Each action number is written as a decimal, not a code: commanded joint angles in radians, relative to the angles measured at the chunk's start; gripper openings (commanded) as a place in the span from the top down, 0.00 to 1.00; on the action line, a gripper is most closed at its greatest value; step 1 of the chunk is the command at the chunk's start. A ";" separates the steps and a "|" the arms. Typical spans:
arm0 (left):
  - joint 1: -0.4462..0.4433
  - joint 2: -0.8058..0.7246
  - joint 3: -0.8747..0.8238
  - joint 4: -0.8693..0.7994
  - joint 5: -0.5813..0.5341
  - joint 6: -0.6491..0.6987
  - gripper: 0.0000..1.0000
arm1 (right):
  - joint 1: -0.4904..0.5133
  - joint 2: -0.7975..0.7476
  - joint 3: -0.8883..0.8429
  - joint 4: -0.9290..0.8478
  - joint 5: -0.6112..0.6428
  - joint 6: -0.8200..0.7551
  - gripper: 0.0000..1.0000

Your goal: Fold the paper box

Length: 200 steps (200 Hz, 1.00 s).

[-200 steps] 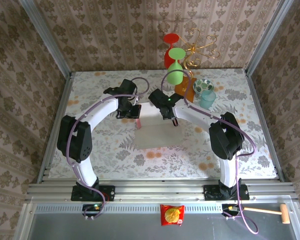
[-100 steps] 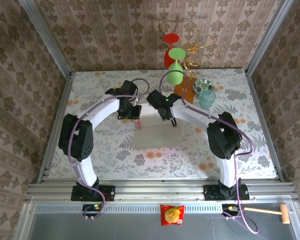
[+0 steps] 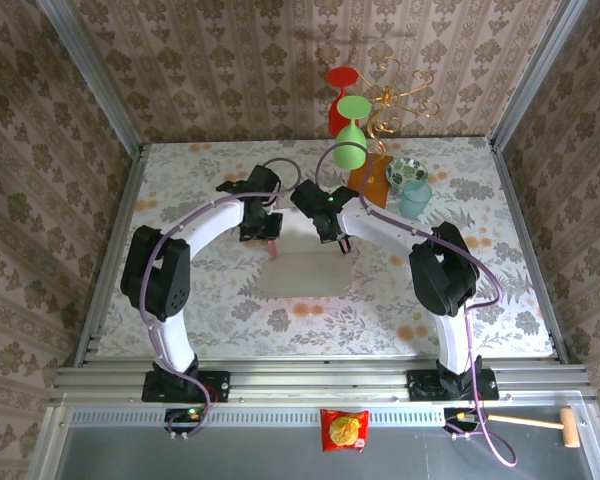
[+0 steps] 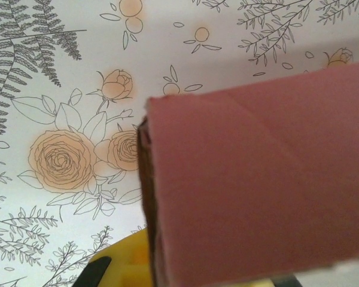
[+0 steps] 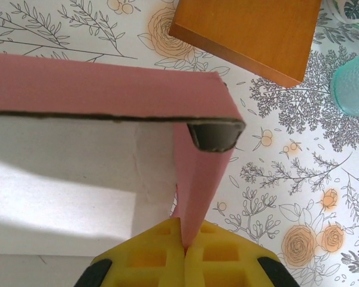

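centre of the overhead frame: left gripper [image 3: 272,240] and right gripper [image 5: 183,244] each clamped narrow on a raised flap of the pink paper box [image 3: 305,275].

Top view, centre: paper box [image 3: 305,272] lies flat, with left arm [image 3: 195,235] and right arm [image 3: 400,235] arching in over it. No way through there.

Upper right of centre is crowded. Orange board [image 3: 372,185], teal cup [image 3: 415,198], patterned bowl [image 3: 406,169], green glass [image 3: 349,153] and red glass [image 3: 338,112] bunch near the box's far right corner.

Right wrist view: bare cloth between board and raised pink flap.

Open tablecloth [image 3: 180,190] across left third, bottom strip and lower right.
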 commanded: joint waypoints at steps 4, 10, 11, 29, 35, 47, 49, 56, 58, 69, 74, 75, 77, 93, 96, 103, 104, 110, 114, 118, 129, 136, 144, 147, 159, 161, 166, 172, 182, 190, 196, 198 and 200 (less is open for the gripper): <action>0.007 -0.006 -0.051 0.101 -0.045 -0.016 1.00 | -0.004 0.021 0.010 -0.074 -0.006 -0.023 1.00; 0.009 -0.006 -0.060 0.122 -0.030 -0.016 1.00 | -0.006 0.021 0.010 -0.068 -0.014 -0.030 1.00; 0.009 -0.006 -0.062 0.126 -0.027 -0.017 1.00 | -0.006 0.022 0.009 -0.067 -0.015 -0.031 1.00; 0.019 0.002 -0.076 0.163 0.016 -0.019 0.99 | -0.009 0.030 0.006 -0.049 -0.039 -0.055 1.00; 0.025 0.006 -0.079 0.177 0.035 -0.019 0.96 | -0.013 0.035 0.008 -0.045 -0.050 -0.062 1.00; 0.036 0.014 -0.084 0.195 0.067 -0.023 0.93 | -0.019 0.045 0.010 -0.039 -0.071 -0.074 1.00; 0.036 0.015 -0.084 0.195 0.070 -0.024 0.93 | -0.020 0.048 0.011 -0.040 -0.074 -0.075 1.00; 0.039 0.020 -0.084 0.199 0.078 -0.024 0.92 | -0.023 0.055 0.015 -0.045 -0.078 -0.077 1.00; 0.041 0.021 -0.083 0.200 0.079 -0.023 0.92 | -0.024 0.057 0.015 -0.046 -0.079 -0.077 1.00; 0.044 0.026 -0.084 0.203 0.090 -0.021 0.90 | -0.027 0.062 0.014 -0.047 -0.083 -0.077 1.00; 0.047 0.027 -0.084 0.203 0.093 -0.022 0.89 | -0.027 0.061 0.011 -0.045 -0.084 -0.078 1.00; 0.046 0.027 -0.084 0.204 0.093 -0.021 0.89 | -0.027 0.060 0.010 -0.044 -0.084 -0.079 1.00; 0.046 0.028 -0.085 0.205 0.095 -0.022 0.89 | -0.028 0.060 0.010 -0.043 -0.084 -0.079 1.00; 0.047 0.030 -0.087 0.206 0.100 -0.021 0.87 | -0.030 0.054 0.004 -0.033 -0.084 -0.077 1.00; 0.048 0.030 -0.088 0.208 0.101 -0.022 0.86 | -0.030 0.053 0.004 -0.033 -0.084 -0.079 1.00; 0.046 0.032 -0.090 0.208 0.104 -0.021 0.86 | -0.030 0.052 0.005 -0.031 -0.085 -0.080 1.00; 0.046 0.032 -0.090 0.208 0.104 -0.022 0.86 | -0.030 0.052 0.005 -0.030 -0.086 -0.080 1.00; 0.047 0.035 -0.090 0.208 0.103 -0.021 0.86 | -0.030 0.053 0.008 -0.030 -0.087 -0.080 1.00; 0.046 0.036 -0.091 0.207 0.104 -0.022 0.86 | -0.031 0.052 0.009 -0.031 -0.087 -0.079 1.00; 0.045 0.036 -0.093 0.208 0.103 -0.021 0.86 | -0.032 0.053 0.011 -0.031 -0.087 -0.080 1.00; 0.043 0.040 -0.094 0.208 0.099 -0.022 0.86 | -0.032 0.052 0.011 -0.027 -0.090 -0.079 1.00; 0.043 0.041 -0.095 0.208 0.095 -0.022 0.86 | -0.032 0.052 0.011 -0.024 -0.091 -0.080 1.00; 0.041 0.044 -0.096 0.206 0.091 -0.021 0.85 | -0.031 0.050 0.011 -0.024 -0.094 -0.078 1.00; 0.040 0.045 -0.096 0.205 0.089 -0.021 0.84 | -0.031 0.048 0.010 -0.023 -0.095 -0.079 1.00; 0.040 0.047 -0.099 0.210 0.083 -0.023 0.82 | -0.031 0.046 0.007 -0.020 -0.097 -0.076 1.00; 0.040 0.048 -0.100 0.211 0.082 -0.024 0.82 | -0.031 0.046 0.005 -0.020 -0.098 -0.077 1.00; 0.039 0.047 -0.102 0.214 0.079 -0.024 0.82 | -0.031 0.044 0.004 -0.019 -0.097 -0.077 1.00; 0.040 0.047 -0.105 0.219 0.076 -0.025 0.82 | -0.031 0.042 0.002 -0.015 -0.098 -0.076 1.00; 0.040 0.049 -0.107 0.226 0.074 -0.026 0.83 | -0.031 0.040 -0.004 -0.012 -0.100 -0.077 1.00; 0.039 0.052 -0.107 0.229 0.075 -0.027 0.83 | -0.030 0.035 -0.006 -0.010 -0.101 -0.076 1.00; 0.039 0.056 -0.106 0.228 0.073 -0.028 0.83 | -0.031 0.036 -0.007 -0.010 -0.101 -0.077 1.00; 0.039 0.056 -0.105 0.227 0.072 -0.028 0.84 | -0.031 0.036 -0.006 -0.011 -0.100 -0.077 1.00; 0.040 0.058 -0.103 0.226 0.071 -0.028 0.85 | -0.032 0.036 -0.004 -0.011 -0.099 -0.076 1.00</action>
